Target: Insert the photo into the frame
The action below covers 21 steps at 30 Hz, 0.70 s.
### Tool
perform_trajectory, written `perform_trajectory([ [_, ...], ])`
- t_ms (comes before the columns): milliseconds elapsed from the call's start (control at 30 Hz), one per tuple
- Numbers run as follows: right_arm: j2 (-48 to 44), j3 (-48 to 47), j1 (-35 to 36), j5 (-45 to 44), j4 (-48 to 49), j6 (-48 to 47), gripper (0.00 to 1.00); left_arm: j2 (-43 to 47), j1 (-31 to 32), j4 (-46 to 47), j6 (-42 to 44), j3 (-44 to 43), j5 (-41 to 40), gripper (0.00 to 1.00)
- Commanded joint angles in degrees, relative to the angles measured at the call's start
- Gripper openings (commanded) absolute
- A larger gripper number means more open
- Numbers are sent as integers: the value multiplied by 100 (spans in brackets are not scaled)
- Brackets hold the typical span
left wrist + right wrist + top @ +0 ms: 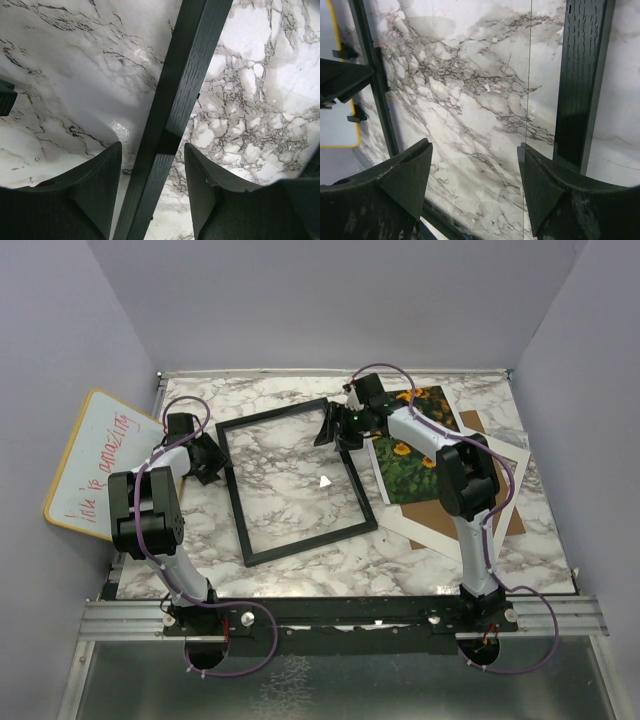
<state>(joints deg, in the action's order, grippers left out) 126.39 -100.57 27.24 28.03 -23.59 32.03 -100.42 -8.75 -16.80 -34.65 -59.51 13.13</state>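
The black frame (pixel 232 496) lies flat on the marble table, its clear pane showing the marble through it. The photo (pixel 402 468), sunflowers face up, lies to its right and is partly covered by the right arm. My left gripper (pixel 207 468) is open and straddles the frame's left rail (pixel 175 100), with a gap on both sides of its fingers (pixel 97 190). My right gripper (pixel 338 432) is open and empty above the frame's far right corner. In the right wrist view the gripper (pixel 475 175) hangs over the pane, whose thin edge (pixel 527 100) runs beside the frame rail (pixel 582 75).
The photo rests on a white mat (pixel 432 536) and a brown backing board (pixel 468 424) at the right. A yellow-rimmed whiteboard (pixel 95 465) leans at the left wall, just behind the left gripper. Grey walls enclose the table on three sides.
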Motion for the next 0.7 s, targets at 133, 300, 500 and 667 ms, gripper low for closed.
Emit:
perform_trajectory([
  [133,310,-561,71,-883,-1061,-467,73,128,9,-115,130,-185,-232,56],
  [300,190,-555,70,-1095,-1133,-527,72,142,9,-196,179,-258,-320,58],
  [500,-166,-436,58,-1525,-1104,-559,72,137,5,-216,182,-324,-284,61],
  [667,-429,-87,46,-1743,-898,-584,72,145,11,-221,187,-329,-305,68],
])
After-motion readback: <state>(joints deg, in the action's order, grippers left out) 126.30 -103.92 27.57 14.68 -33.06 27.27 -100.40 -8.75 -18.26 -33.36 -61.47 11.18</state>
